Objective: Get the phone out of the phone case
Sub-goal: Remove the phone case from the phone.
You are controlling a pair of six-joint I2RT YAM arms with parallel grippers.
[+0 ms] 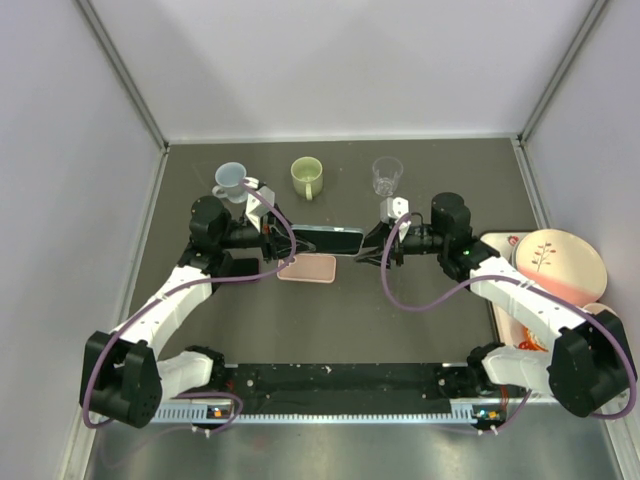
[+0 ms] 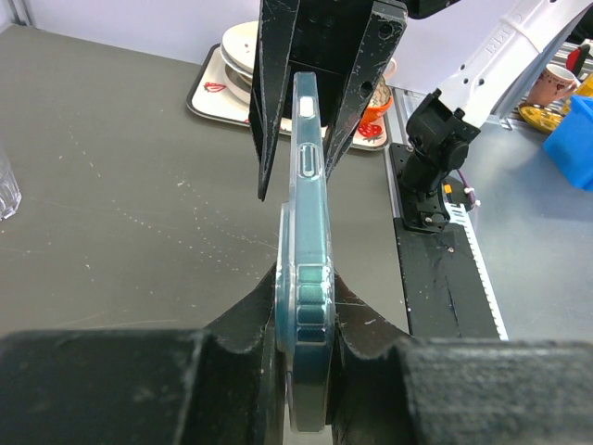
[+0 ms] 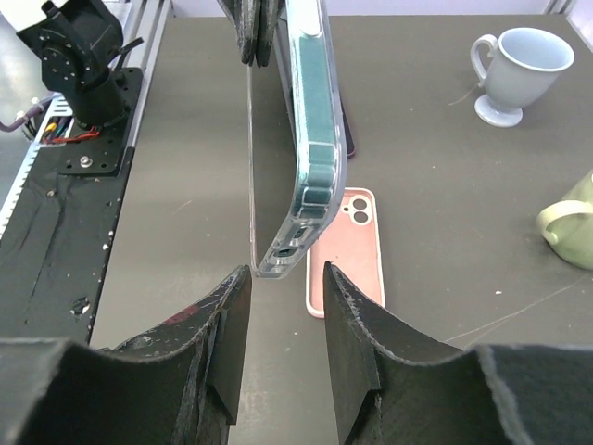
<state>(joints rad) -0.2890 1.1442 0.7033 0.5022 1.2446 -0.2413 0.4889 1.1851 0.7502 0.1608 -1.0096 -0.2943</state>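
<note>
Top view: the two arms meet over the middle of the dark matte table (image 1: 400,340). A slim teal phone (image 1: 327,240) is held off the surface between them. The left gripper (image 1: 283,243) is at one short end and the right gripper (image 1: 368,245) at the other. A flat pink case (image 1: 307,268) with rounded corners lies on the table just below. Behind stand a pale blue mug (image 1: 231,180), a green mug (image 1: 307,176) and a clear glass (image 1: 387,176).

Left wrist view: the phone is seen edge-on. The rough black fingers (image 2: 250,324) of this gripper are clamped tight on both faces of its near end. At the far end, the right gripper's tapered black fingers flank the phone with a small gap on each side.

Right wrist view: the glossy transparent phone case (image 3: 278,260) wraps the teal body, its rounded corner sitting just at the fingertips. The jaws stand partly apart and grip nothing. A thin clear wall shows as a line to the left of the phone. Whether the case has come away there I cannot tell.
</note>
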